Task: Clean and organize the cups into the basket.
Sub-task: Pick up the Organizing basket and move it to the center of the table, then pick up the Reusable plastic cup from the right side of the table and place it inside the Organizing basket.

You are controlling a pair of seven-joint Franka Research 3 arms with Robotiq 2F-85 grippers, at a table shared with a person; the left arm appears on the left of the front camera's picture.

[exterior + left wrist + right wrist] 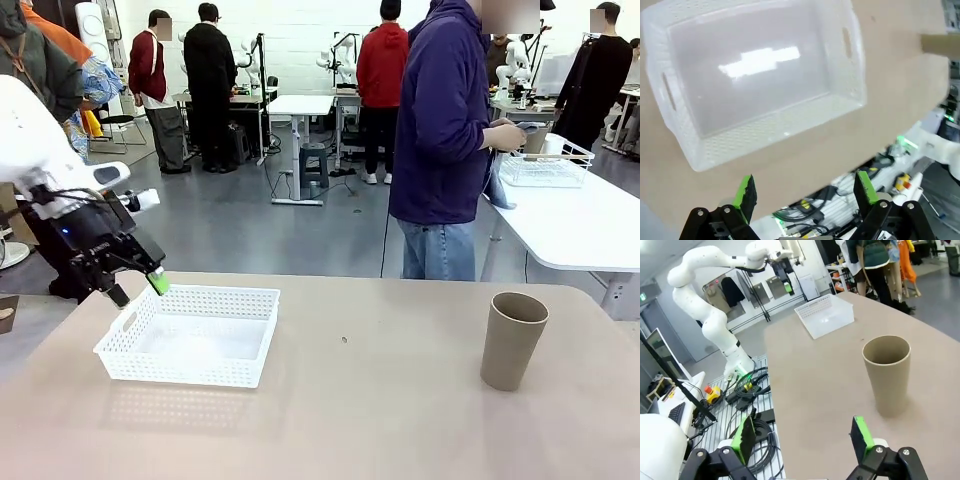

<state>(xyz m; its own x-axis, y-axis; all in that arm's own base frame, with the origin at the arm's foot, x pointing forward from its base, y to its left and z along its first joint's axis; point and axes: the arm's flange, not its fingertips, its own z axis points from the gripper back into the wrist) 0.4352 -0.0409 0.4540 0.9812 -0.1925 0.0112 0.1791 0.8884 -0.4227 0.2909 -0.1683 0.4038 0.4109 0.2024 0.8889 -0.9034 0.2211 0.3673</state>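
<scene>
One tan-brown cup (513,340) stands upright, mouth up, on the beige table (350,430), toward the robot's right side and well apart from the basket (190,372). In the right wrist view the cup (887,372) sits just beyond the right gripper (803,434), a little past the line of one finger. That gripper's jaws are spread wide and the green pads are clear of the cup.

The basket is white with lattice sides and lies flat on the left part of the table, its floor bare. The left wrist view looks down into the basket (765,135): light glares on the floor, and there is a cut-out handle at each end.

The left gripper (138,290) hangs at the basket's far-left corner, one green pad close by the rim — whether it touches, cannot tell. From its own wrist camera the left gripper (805,187) has its jaws wide apart, over bare table just beside the basket wall.

Beyond the far edge a person (440,110) in a dark blue jacket and jeans stands turned toward a neighbouring white table, which carries a wire basket (545,165).
</scene>
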